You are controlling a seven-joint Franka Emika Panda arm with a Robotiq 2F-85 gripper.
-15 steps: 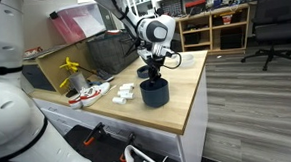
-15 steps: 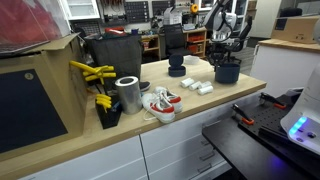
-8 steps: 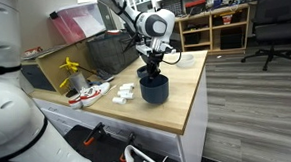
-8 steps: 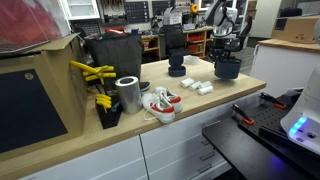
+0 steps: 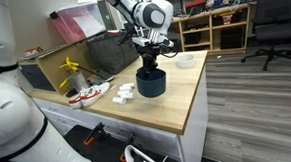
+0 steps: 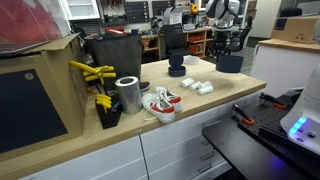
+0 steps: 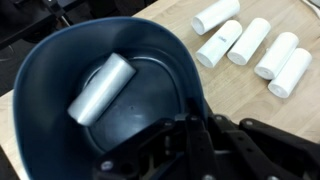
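Both exterior views are bright and evenly lit from overhead, with only soft, weak shadows on the desk (image 5: 186, 97). All the pictures are small and coarse, so fine detail is lost. At the left of an exterior view the white robot body (image 5: 12, 118) is close, blurred and nearly washed out. A blue glow (image 6: 300, 128) shines at the lower right of an exterior view. In the wrist view the pincer (image 7: 192, 128) at the bottom is dark and out of focus. The bowl (image 7: 40, 95) carries a dull sheen, the tube (image 7: 100, 88) inside it a pale highlight. The loose tubes (image 7: 245, 42) at the upper right are almost overexposed.
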